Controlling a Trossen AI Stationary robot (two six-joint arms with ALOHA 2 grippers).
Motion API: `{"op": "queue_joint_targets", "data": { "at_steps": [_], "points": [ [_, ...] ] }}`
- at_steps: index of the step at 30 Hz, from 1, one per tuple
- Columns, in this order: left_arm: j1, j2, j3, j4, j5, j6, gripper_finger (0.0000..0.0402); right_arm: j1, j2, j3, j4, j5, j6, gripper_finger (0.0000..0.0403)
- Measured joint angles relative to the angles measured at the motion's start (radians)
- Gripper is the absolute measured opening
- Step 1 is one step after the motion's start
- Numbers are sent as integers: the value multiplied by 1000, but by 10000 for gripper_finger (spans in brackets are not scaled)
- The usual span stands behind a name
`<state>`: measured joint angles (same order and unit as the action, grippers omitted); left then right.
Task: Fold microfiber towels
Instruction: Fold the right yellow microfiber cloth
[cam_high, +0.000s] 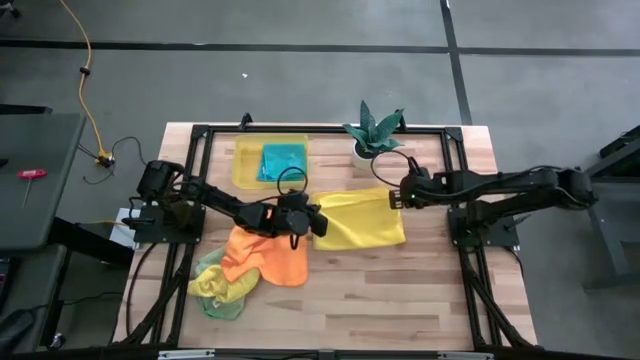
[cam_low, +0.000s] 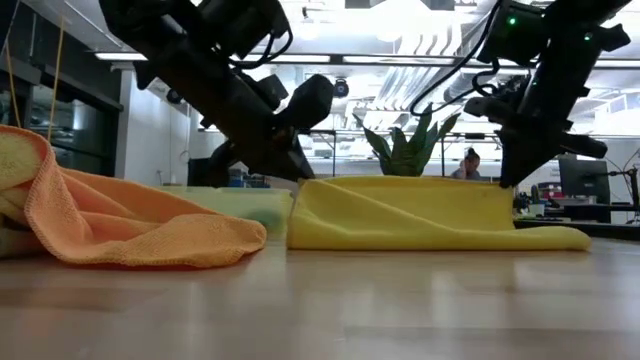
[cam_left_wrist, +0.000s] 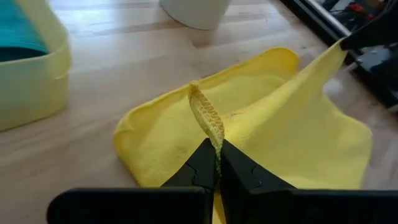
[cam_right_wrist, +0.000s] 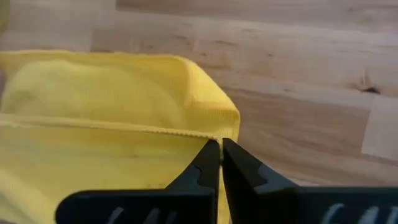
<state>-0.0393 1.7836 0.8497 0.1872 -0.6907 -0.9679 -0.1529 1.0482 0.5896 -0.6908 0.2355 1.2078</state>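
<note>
One yellow towel (cam_high: 362, 219), one orange towel (cam_high: 262, 255), one teal towel (cam_high: 282, 161), one green and yellow heap of cloth, one bin (cam_high: 243, 164), one plant (cam_high: 374, 130).

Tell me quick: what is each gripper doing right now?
Left gripper: jaws shut on the yellow towel, at one edge.
Right gripper: jaws shut on the yellow towel's opposite edge.

In the high view, the lower right and bottom of the table (cam_high: 400, 300) lie bare, open to any claw. The middle is taken by the yellow towel (cam_high: 362, 220), with both arms holding it at opposite edges. Lower left, the orange towel (cam_high: 265, 255) and a green and yellow heap (cam_high: 220, 290) fill the way. Along the top edge stand the yellow bin (cam_high: 245, 160) and a potted plant (cam_high: 372, 135), with only a narrow gap between them.
</note>
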Motion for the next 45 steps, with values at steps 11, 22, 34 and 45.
{"op": "queue_joint_targets", "data": {
  "at_steps": [11, 22, 34, 45],
  "points": [
    [8, 11, 1, -30, -54, 0, 0, -39, 100, 0, 54, -7, -38, 0],
    [14, 87, 0, 43, -81, 31, 1, -39, 125, 0, 73, 46, -12, 0],
    [67, 102, 0, 124, -34, 168, 1, -40, 140, 0, 110, 30, -29, 11],
    [65, 102, 0, 120, -27, 215, 13, -40, 143, 0, 126, 39, -38, 54]
  ]
}}
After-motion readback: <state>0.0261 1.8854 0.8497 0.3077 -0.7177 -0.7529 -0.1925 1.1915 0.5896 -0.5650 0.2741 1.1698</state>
